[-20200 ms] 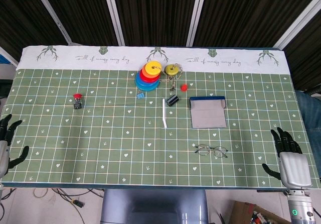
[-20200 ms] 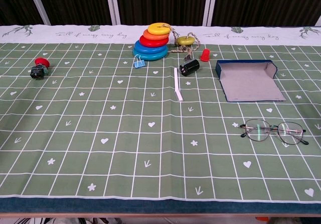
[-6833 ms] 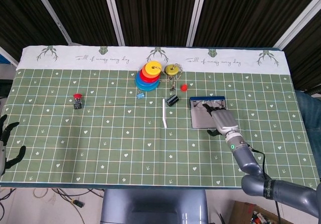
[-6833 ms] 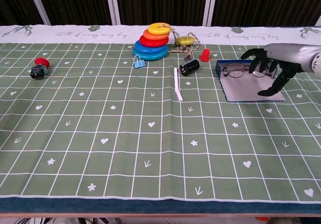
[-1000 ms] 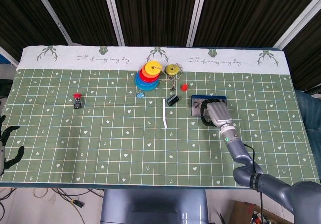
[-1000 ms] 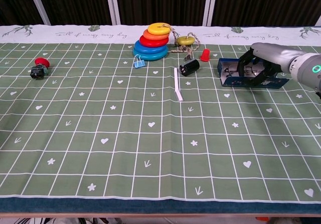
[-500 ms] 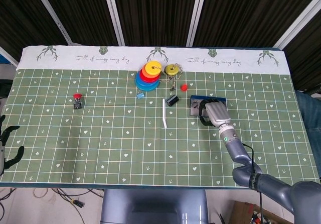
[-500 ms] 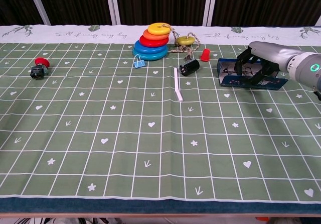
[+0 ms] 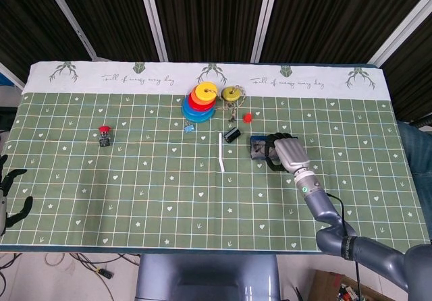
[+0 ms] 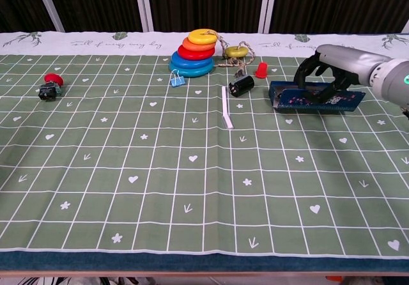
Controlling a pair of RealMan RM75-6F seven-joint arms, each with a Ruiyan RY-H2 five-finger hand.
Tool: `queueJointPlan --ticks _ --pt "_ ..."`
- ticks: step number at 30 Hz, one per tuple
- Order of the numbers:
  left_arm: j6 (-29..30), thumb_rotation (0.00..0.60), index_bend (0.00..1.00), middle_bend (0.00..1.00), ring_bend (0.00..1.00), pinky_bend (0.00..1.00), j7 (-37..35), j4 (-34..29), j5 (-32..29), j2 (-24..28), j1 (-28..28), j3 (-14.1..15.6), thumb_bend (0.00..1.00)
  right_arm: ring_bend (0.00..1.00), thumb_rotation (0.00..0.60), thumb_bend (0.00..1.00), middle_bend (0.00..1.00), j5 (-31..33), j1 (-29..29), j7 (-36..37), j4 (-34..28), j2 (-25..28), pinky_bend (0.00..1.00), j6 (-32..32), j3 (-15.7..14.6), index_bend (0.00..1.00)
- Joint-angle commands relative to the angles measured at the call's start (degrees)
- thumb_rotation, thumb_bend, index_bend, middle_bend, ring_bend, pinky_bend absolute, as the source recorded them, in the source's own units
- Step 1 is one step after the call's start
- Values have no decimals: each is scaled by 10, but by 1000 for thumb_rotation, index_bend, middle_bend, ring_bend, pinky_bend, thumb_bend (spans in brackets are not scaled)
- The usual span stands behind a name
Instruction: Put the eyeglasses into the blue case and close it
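The blue case lies right of centre on the green mat, its flap tilted up over its body, not yet fully closed. My right hand arches over it from the right, fingers curled around the flap's edge and gripping it. In the head view the same hand covers most of the case. The eyeglasses do not show in either view; they are hidden under the flap and the hand. My left hand rests at the mat's near left edge, fingers spread, holding nothing.
A black cylinder and a small red cone sit just left of the case. A white stick, a ring stack with a blue clip, a yellow disc and a red-capped button lie further left.
The case's flap has come up from lying open to partly closed, covering the glasses. The case has stayed roughly in place, while the right hand has moved in from the mat's near right edge onto it. The left hand has not moved.
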Motion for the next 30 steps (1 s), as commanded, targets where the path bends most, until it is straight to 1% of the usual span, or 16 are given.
queueJointPlan --ticks 1,5,11,17,22,30 --pt "0 600 255 0 0 0 0 0 0 0 0 0 344 213 600 536 276 8 -2 -18 -34 20 201 -3 0 701" --pt "-1 600 255 0 0 0 -1 0 -1 1 0 0 343 213 600 536 269 22 4 -43 -68 36 201 -17 -1 704" --pt "-1 600 255 0 0 0 -2 -1 -1 1 0 -1 344 213 600 536 260 47 21 -73 -79 35 201 -33 4 710" --pt "-2 600 255 0 0 0 -3 -1 -2 2 -1 -1 344 213 600 536 253 82 46 -91 -67 29 201 -59 17 711" --pt "-2 600 256 0 0 0 -3 -1 -3 2 -1 -1 343 213 600 536 252 97 61 -97 -54 21 201 -62 27 711" --pt "-1 600 255 0 0 0 -4 -2 -2 3 0 -1 344 213 600 536 251 136 80 -105 -14 8 202 -88 31 711"
